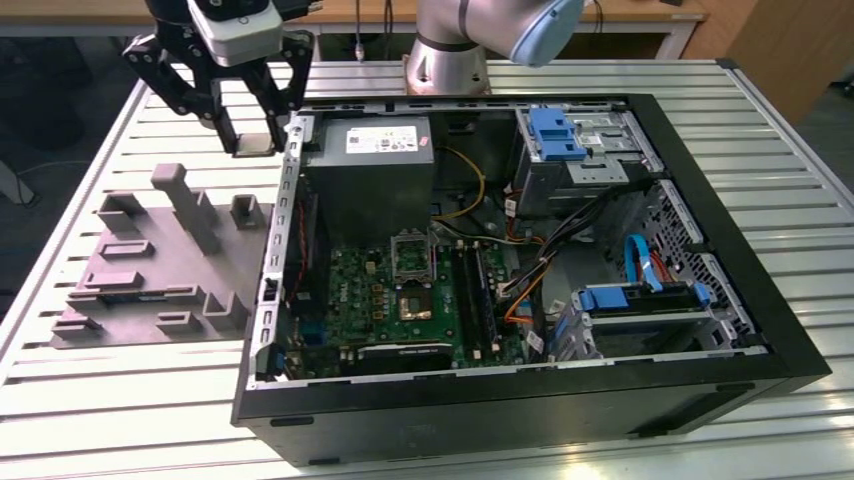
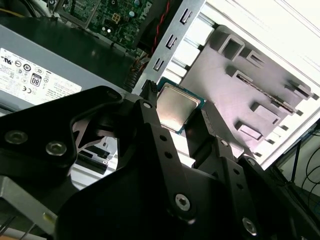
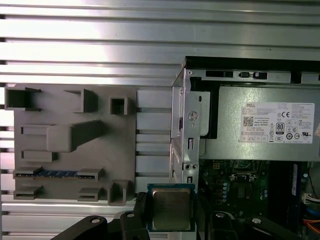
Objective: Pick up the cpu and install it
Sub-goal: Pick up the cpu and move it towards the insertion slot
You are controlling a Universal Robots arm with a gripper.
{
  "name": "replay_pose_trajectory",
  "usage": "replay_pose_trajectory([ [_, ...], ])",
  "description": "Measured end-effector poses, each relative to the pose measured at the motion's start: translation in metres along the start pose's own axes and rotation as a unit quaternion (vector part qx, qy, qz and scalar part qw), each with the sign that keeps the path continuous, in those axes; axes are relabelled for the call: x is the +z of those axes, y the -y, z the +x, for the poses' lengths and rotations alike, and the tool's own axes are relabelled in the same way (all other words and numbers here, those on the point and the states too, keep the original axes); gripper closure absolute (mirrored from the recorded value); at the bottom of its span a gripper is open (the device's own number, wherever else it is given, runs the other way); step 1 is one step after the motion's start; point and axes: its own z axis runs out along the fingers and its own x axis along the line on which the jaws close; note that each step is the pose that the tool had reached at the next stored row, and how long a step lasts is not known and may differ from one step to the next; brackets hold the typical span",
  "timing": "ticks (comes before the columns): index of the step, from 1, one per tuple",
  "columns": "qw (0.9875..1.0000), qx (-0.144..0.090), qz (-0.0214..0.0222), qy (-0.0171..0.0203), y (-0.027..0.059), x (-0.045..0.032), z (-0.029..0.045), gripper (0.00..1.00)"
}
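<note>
cpu (image 3: 171, 207) sits clamped between my gripper's (image 1: 254, 140) narrowed fingers, held off the slatted table (image 1: 801, 130), just beside the computer case (image 1: 534, 410) wall, grey tray (image 1: 134, 290) on its other side.

My counter (image 1: 80, 420) is a pale metal top of long slats. Two things lie on it, just beside each other: a grey moulded tray (image 1: 147, 270) below my fingers (image 1: 283, 115) toward the exterior view's left, and an open black computer case (image 1: 534, 400) toward its right.
</note>
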Motion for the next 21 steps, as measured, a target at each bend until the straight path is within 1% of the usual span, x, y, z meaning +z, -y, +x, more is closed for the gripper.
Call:
replay_pose_trajectory([
  [11, 1.0, 0.0, 0.0, 0.0, -0.0001, 0.0006, -0.0012, 0.53],
  [21, 1.0, 0.0, 0.0, 0.0, 0.0, 0.001, -0.0099, 0.53],
])
